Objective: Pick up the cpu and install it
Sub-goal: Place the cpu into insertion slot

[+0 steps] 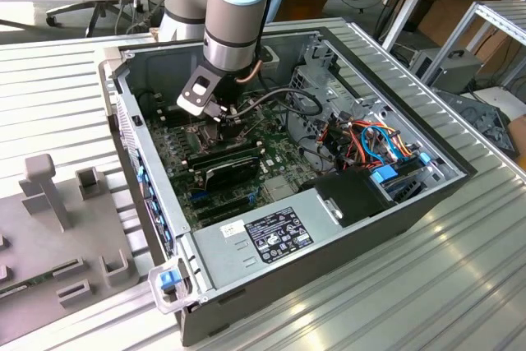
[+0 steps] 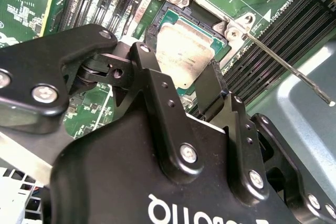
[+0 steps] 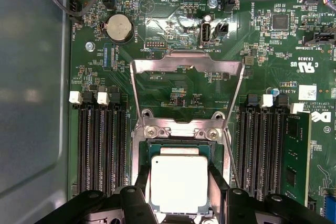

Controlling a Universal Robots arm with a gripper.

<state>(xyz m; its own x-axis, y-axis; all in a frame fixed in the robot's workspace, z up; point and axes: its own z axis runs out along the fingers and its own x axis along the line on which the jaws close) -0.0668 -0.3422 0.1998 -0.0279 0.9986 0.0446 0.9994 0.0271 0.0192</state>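
Cpu [image 3: 178,179] lies in the open socket [image 3: 178,128], mid-board [image 3: 157,19], between the slot banks [image 3: 100,145]. Gripper [image 3: 179,192] is clamped on two opposite edges of it. Treat it as light, stiff and fragile underneath: hold the edges only and keep it level.

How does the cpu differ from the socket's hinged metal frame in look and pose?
The cpu is a solid square with a dull pale top; the metal frame is a bare outline with the green board showing through. The cpu lies face up at the socket; the metal frame is swung open, away from it. Both are roughly square with metal surfaces.
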